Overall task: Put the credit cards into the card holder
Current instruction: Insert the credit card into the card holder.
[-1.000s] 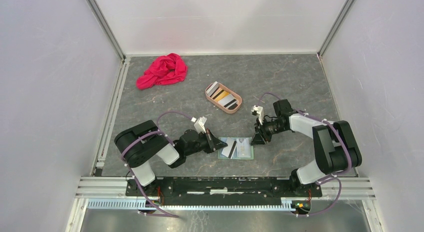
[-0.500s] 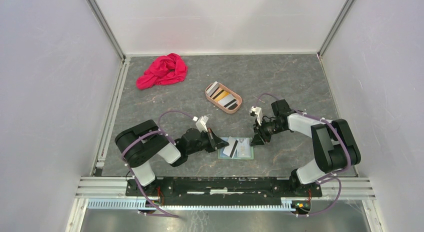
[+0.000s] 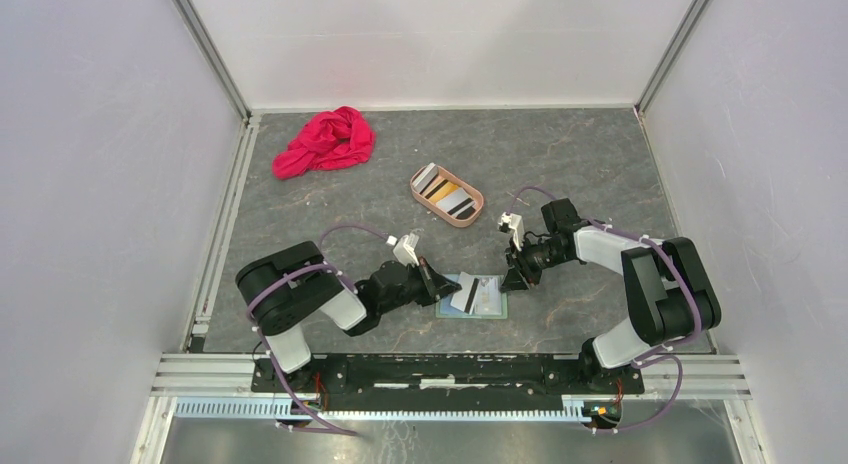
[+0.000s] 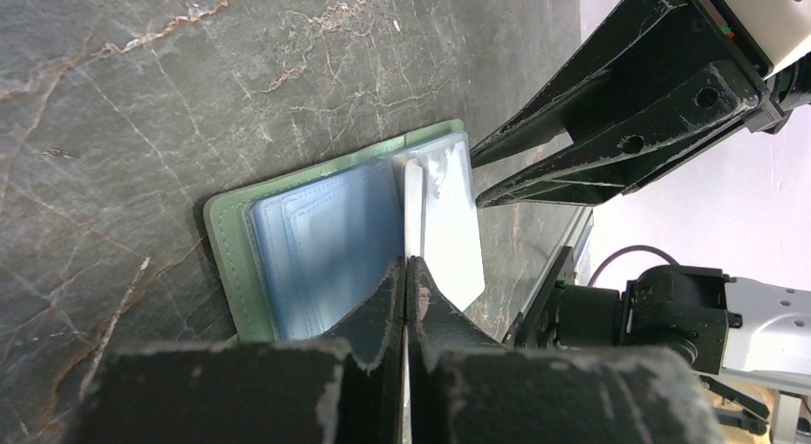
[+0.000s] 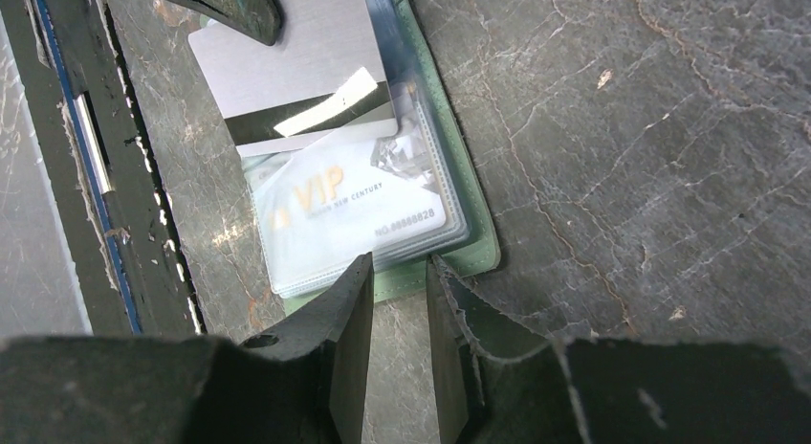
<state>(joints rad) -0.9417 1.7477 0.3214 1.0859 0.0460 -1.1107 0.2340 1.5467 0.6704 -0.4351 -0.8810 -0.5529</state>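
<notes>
Top external: the card holder (image 3: 490, 302) lies open near the middle of the worktop's (image 3: 580, 154) near edge. Left wrist: its sage-green rim frames light-blue pockets. The left end effector (image 4: 408, 272) is pinched together on a grey card (image 4: 449, 233) held edge-up over them. Right wrist: a VIP card (image 5: 354, 205) sits in a pocket. The right end effector (image 5: 394, 286), jaws partly apart, straddles the holder's green edge; contact unclear.

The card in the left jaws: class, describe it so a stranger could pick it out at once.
On the table, beyond the arm bases, lies an open green card holder. Over it the left jaws pinch a silver card with a dark stripe; the VIP card is pocketed, the other cards lie in the tray.
</notes>
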